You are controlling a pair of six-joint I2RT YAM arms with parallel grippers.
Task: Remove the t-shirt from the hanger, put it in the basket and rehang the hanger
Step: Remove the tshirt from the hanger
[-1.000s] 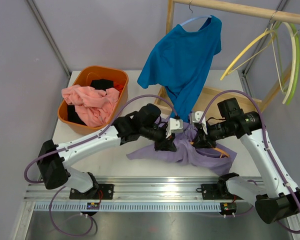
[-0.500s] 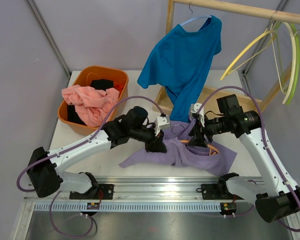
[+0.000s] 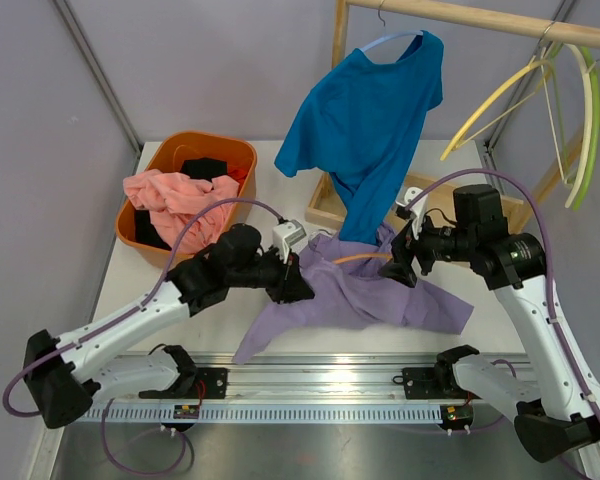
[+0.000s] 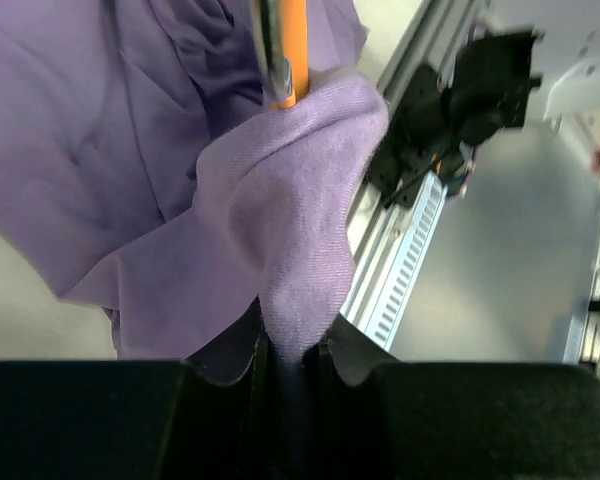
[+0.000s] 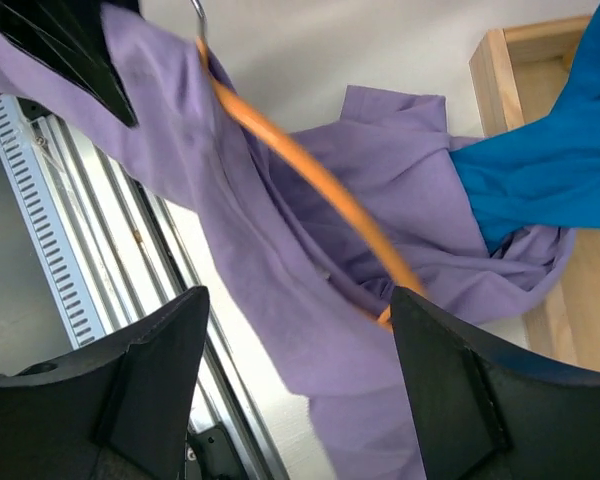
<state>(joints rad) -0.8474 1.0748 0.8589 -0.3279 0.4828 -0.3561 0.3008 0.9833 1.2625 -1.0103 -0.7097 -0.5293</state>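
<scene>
A purple t-shirt (image 3: pixel 365 300) lies spread on the table in front of both arms, with an orange hanger (image 3: pixel 365 257) still threaded through it. My left gripper (image 3: pixel 292 285) is shut on a fold of the t-shirt (image 4: pixel 290 230), just below the hanger's (image 4: pixel 285 50) orange arm and metal hook. My right gripper (image 3: pixel 400 262) hovers open above the t-shirt (image 5: pixel 260 260). The hanger (image 5: pixel 310 170) runs diagonally between and beyond its fingers, and nothing is gripped.
A blue shirt (image 3: pixel 365 120) hangs from the wooden rail (image 3: pixel 480 15), its hem reaching a wooden tray (image 3: pixel 420 190). Empty yellow and green hangers (image 3: pixel 540 90) hang at the right. An orange basket (image 3: pixel 195 147) of clothes stands at the back left. The metal rail (image 3: pixel 320 375) runs along the near edge.
My left gripper has dragged the purple t-shirt to the left. My right gripper has opened, let go of the hanger and risen.
</scene>
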